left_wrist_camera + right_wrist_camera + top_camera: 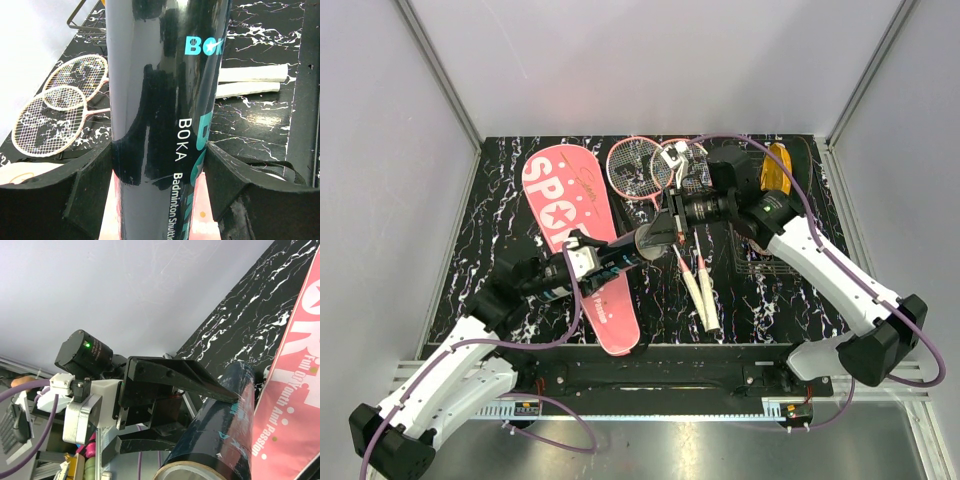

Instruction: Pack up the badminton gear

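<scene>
Black glossy tube [625, 255] lettered BOKA is pinched by the left pincer [582, 262] above the long pink cover [560, 200], likely steadied for loading; the right pincer [672, 228], pressed together, is at its round end.

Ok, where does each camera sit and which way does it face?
Top external: above and behind the bases, looking down on the table; both arms show.
Left wrist: on the left gripper, looking along the black tube it clamps toward the rackets; both fingers show.
Right wrist: by the tube's end, facing the pink cover; the left gripper's finger shows.
All three share the tube.
</scene>
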You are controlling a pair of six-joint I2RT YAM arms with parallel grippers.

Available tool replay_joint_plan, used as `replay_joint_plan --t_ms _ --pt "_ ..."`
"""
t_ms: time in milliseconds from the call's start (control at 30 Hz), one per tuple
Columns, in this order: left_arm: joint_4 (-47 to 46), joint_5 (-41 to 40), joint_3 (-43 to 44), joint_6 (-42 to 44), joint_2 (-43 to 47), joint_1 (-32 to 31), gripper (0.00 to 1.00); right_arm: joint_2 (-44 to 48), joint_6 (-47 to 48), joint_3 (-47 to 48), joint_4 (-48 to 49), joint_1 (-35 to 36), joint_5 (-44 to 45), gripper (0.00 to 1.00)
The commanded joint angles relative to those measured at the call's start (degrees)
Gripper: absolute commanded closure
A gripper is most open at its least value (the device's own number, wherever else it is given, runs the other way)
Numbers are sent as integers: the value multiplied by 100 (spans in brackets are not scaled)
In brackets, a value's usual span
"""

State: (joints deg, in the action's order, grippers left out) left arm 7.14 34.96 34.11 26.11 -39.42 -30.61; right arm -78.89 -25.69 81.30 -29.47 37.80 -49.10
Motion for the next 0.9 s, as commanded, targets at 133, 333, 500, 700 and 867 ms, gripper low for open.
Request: replay_joint_plan --t_ms 133,333,500,700,867 --pt "-634 433 122 70 110 -33 100 84 -901 -525 1607 -18 -757 100" --pt "-696 512 78 26 189 -33 100 172 -1815 -1001 2779 -27 -1110 100" --pt "-845 582 35 8 259 -33 100 339 -2150 -1125 3167 -97 -1259 100" --pt "-907 643 8 -18 312 -33 100 349 -2282 -1291 3307 -229 -1382 100" --pt "-968 644 -1 -53 330 -33 100 278 -2608 -1450 3730 -238 -1497 100"
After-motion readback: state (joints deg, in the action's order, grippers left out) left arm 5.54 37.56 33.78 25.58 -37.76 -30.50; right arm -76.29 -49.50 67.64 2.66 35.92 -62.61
